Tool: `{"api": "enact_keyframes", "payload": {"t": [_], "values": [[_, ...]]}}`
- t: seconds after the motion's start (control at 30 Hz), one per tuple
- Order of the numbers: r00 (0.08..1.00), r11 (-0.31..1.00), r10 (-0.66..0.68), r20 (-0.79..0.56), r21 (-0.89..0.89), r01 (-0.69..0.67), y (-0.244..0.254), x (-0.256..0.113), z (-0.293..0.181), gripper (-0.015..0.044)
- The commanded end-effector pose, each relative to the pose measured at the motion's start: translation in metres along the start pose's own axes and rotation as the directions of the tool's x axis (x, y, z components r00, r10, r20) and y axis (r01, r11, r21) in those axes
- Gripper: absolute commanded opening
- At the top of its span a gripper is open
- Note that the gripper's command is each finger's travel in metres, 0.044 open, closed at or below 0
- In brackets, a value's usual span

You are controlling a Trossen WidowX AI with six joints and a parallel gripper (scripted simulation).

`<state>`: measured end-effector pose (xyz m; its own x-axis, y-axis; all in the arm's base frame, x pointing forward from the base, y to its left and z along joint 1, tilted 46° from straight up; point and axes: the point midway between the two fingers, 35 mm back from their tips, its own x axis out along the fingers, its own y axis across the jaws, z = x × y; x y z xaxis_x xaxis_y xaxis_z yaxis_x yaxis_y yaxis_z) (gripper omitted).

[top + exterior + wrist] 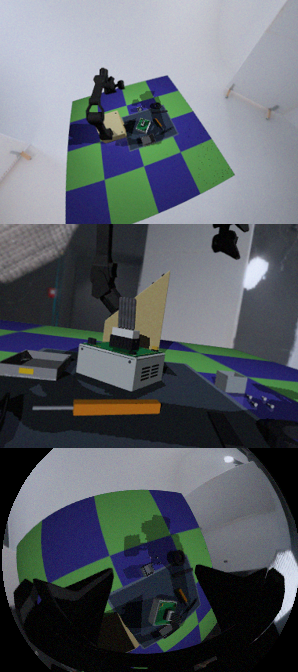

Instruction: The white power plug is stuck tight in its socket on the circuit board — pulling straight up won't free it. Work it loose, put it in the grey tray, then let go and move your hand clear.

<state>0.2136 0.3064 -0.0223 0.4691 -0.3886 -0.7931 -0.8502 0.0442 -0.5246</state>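
Observation:
The white plug [143, 123] [125, 333] [170, 615] sits upright in the black socket [124, 342] on the green circuit board [140, 128] [150, 351] [160, 614], with grey wires [127, 313] rising from it. The board lies on top of a light grey housing [106, 366]. The grey tray [147, 139] [45, 374] [165, 631] stands beside the housing and looks empty. My gripper [118, 85] [241, 242] [156, 571] is open and empty, high above and well away from the plug. Its fingers frame the scene in the wrist view.
An orange screwdriver [158, 124] [118, 407] [183, 596] lies on the dark mat [168, 122] near the housing. A tan panel [114, 125] [150, 312] stands behind the housing. A small grey box [235, 384] [147, 569], several screws and a black coil [155, 105] [176, 558] lie off to the other side.

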Motion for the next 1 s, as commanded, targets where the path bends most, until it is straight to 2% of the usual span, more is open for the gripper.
{"api": "enact_keyframes", "payload": {"t": [0.0, 0.07, 0.17, 0.27, 0.37, 0.47, 0.6, 0.67, 0.83, 0.9, 0.97], "values": [[1.0, 1.0, 0.008, -0.011, 0.005, -0.008, -0.002, 0.005, -0.001, 0.043], [0.999, 0.995, 0.02, -0.039, 0.103, -0.016, -0.012, 0.012, -0.011, 0.043], [0.991, 0.928, 0.058, -0.117, 0.372, -0.011, -0.036, 0.028, -0.041, 0.043], [0.971, 0.748, 0.117, -0.208, 0.661, 0.051, -0.06, 0.046, -0.083, 0.043], [0.938, 0.484, 0.187, -0.292, 0.858, 0.171, -0.079, 0.061, -0.128, 0.043], [0.948, 0.562, 0.169, -0.271, 0.816, 0.133, -0.074, 0.058, -0.115, 0.043], [0.97, 0.749, 0.123, -0.211, 0.66, 0.049, -0.059, 0.049, -0.082, 0.043], [0.973, 0.781, 0.114, -0.199, 0.624, 0.036, -0.056, 0.047, -0.075, 0.043], [0.969, 0.744, 0.125, -0.213, 0.666, 0.051, -0.06, 0.049, -0.082, 0.043], [0.959, 0.659, 0.147, -0.243, 0.747, 0.088, -0.067, 0.055, -0.098, 0.043], [0.94, 0.509, 0.185, -0.287, 0.846, 0.158, -0.077, 0.062, -0.122, 0.043]]}}
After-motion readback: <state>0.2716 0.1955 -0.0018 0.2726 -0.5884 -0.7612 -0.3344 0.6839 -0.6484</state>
